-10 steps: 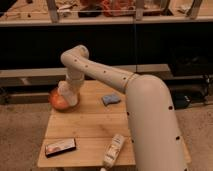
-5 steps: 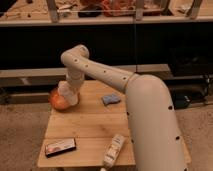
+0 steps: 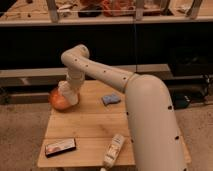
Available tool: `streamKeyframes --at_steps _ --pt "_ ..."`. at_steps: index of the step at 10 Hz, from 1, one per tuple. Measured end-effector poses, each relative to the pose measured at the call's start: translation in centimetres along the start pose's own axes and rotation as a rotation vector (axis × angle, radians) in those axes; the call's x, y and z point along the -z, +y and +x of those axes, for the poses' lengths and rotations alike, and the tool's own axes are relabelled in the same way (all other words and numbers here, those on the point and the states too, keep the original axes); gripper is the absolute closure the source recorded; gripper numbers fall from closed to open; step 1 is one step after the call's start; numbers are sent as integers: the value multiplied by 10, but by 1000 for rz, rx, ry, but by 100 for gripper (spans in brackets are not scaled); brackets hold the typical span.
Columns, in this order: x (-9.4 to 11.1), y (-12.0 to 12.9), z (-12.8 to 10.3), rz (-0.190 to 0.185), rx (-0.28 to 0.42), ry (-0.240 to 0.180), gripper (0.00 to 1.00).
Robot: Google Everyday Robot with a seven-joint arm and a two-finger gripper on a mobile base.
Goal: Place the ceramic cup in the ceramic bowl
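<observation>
The orange-red ceramic bowl sits at the far left edge of the wooden table. My white arm reaches across the table, and my gripper is directly over the bowl, pointing down into it and covering most of it. The ceramic cup does not show on its own; it is hidden by my wrist or out of view.
A blue-grey cloth-like lump lies right of the bowl. A white bottle with a label lies on its side at the front edge. A dark flat packet lies at the front left. Dark shelving stands behind the table.
</observation>
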Motion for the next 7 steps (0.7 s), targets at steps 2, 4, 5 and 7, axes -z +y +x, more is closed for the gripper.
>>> streamKeyframes --at_steps 2,4,5,7 --pt "0 0 1 0 2 2 93" --pt "0 0 1 -1 3 3 89" --pt "0 0 2 -1 4 4 87" --pt "0 0 2 -2 5 6 87"
